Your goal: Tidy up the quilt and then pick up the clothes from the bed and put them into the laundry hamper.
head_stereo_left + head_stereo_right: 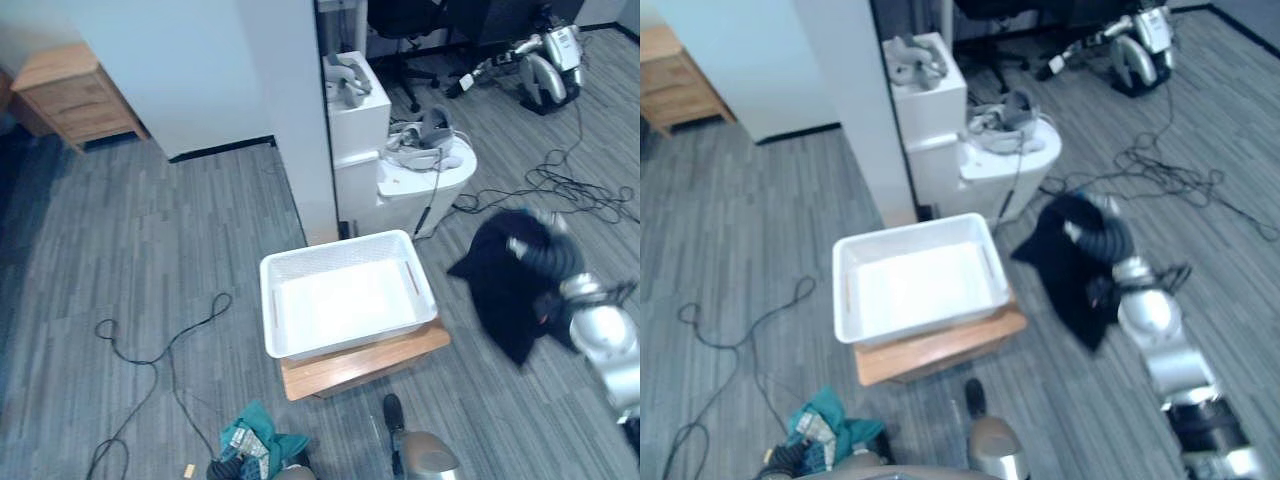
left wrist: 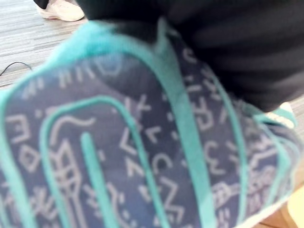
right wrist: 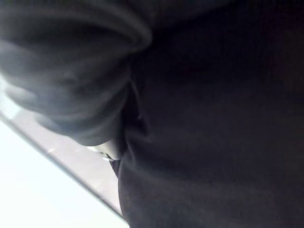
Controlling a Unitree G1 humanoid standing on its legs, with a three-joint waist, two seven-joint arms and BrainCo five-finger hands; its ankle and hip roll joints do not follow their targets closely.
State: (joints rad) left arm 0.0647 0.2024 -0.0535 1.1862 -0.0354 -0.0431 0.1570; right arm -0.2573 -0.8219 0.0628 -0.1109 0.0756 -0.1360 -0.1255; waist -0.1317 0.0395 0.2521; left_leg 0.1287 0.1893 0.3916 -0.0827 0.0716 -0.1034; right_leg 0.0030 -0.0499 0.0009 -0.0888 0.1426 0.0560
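A black garment (image 1: pixel 505 280) is draped over the raised right hand (image 1: pixel 535 252), its fingers hidden, right of the white hamper (image 1: pixel 345 295).

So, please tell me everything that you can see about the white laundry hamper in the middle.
The white laundry hamper is a rectangular plastic basket with a rounded rim, finely perforated walls and a slot handle in each short side. It looks empty, and stands upright on a low wooden platform on the grey floor. Nothing else touches it. The black garment on the right hand hangs beside it, not over it.
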